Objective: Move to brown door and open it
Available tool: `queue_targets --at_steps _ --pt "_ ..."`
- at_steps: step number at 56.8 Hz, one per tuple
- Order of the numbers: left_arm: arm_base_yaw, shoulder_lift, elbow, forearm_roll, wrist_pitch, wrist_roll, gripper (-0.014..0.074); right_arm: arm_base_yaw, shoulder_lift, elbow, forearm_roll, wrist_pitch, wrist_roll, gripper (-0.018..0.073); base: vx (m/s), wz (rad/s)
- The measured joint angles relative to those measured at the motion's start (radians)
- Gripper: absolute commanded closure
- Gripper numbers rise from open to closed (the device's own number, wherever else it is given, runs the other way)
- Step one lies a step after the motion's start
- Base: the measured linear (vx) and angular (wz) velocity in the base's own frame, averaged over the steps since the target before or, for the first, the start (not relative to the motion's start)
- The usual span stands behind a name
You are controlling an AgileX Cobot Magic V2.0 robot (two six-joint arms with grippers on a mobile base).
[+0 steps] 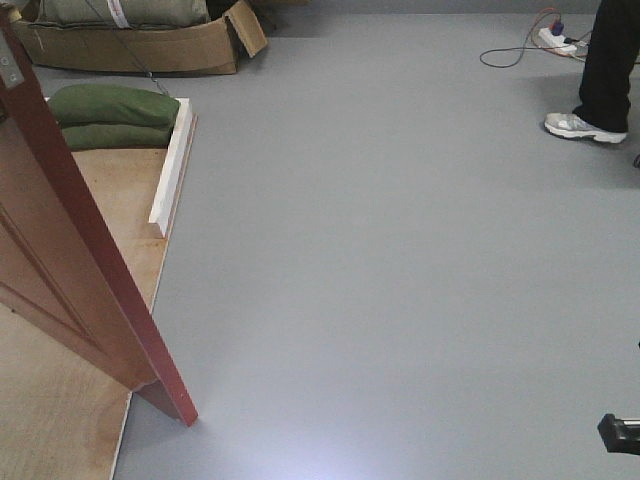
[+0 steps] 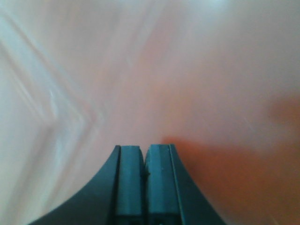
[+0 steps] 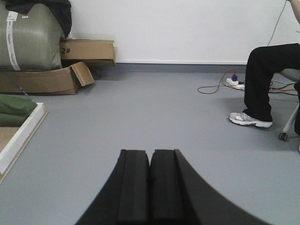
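Pressed flat together, the dark fingers (image 2: 129, 183) of the left gripper (image 2: 143, 152) fill the bottom of the left wrist view. They sit just in front of the tall reddish-brown glossy wooden door (image 2: 197, 70), whose panel moulding blurs across the left; I cannot tell whether they touch it.

From the front, that door (image 1: 60, 250) stands at the far left, angled. Its lower corner reaches out past the edge of the pale plywood base sheet (image 1: 110, 200) and over the smooth grey floor (image 1: 400, 250). Behind it lie two stacked olive-green sandbags (image 1: 110, 115) against a white wooden strip (image 1: 172, 165), with an open brown cardboard box (image 1: 130, 45) further back.

At the far right are a white power strip (image 1: 555, 38) with cables and a person's grey sneaker (image 1: 585, 125) below a black trouser leg.

Over the open floor, the right gripper (image 3: 151, 157) has its black fingers (image 3: 133, 187) closed against each other, nothing between them.
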Motion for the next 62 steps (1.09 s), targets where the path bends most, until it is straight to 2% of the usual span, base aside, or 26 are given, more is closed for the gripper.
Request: queue_targets --at_steps 62 --pt "-0.003 0.010 0.000 -0.004 0.012 0.000 0.0603 0.000 0.000 0.000 0.000 0.000 0.000 0.0559 0.16 -0.02"
